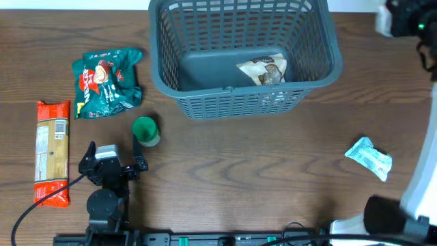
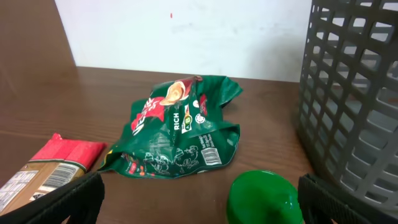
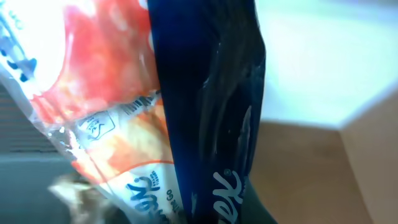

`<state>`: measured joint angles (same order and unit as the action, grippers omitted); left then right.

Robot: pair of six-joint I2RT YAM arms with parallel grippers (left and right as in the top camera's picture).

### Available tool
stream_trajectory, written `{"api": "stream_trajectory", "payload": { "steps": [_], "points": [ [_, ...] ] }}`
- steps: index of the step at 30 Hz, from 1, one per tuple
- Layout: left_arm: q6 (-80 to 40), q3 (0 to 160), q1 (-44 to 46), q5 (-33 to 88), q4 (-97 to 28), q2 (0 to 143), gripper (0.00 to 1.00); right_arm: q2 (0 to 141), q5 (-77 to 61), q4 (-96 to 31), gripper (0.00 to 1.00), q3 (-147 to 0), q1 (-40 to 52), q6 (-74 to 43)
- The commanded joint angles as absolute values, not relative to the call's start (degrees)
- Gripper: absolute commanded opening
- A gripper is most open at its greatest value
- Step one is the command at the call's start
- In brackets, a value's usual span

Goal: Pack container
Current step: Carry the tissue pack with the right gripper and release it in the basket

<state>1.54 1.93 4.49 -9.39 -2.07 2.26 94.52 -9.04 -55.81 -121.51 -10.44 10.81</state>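
Observation:
The dark grey lattice basket (image 1: 158,61) stands at the back centre, with one brown-and-white snack pack (image 1: 263,70) lying in it. Its wall fills the right of the left wrist view (image 2: 354,93). My left gripper (image 1: 114,152) is open and empty low at the front left (image 2: 199,208), with a small green-lidded tub (image 1: 145,130) just ahead between its fingers, toward the right one (image 2: 264,199). My right arm (image 1: 403,17) is at the back right corner. A blue, orange and white tissue pack (image 3: 186,112) fills its wrist view and hides the fingers.
A crumpled green snack bag (image 1: 107,82) lies left of the basket (image 2: 180,127). A long red packet (image 1: 52,152) lies at the far left (image 2: 56,165). A pale blue-white pack (image 1: 369,158) lies at the right. Cables run along the front edge.

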Motion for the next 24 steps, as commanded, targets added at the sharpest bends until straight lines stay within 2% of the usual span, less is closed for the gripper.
{"api": "stream_trajectory", "payload": {
  "steps": [1,8,12,21,24],
  "points": [
    [1.91,0.23,4.14,-10.04,-3.11,2.44,0.99,92.29,-8.49,-55.31,0.01,-122.26,-2.98,15.88],
    [1.91,0.23,4.14,-10.04,-3.11,2.44,0.99,93.45,-8.4,-62.13,0.01,-122.23,10.04,37.12],
    [1.91,0.23,4.14,-10.04,-3.11,2.44,0.99,95.15,-8.14,-67.48,0.01,-122.21,12.27,47.37],
    [1.91,0.23,4.14,-10.04,-3.11,2.44,0.99,101.6,-8.19,-70.15,0.01,-122.15,11.66,53.08],
    [1.91,0.23,4.14,-10.04,-3.11,2.44,0.99,104.29,-8.62,-70.15,0.04,-122.15,12.08,54.81]
  ]
}}
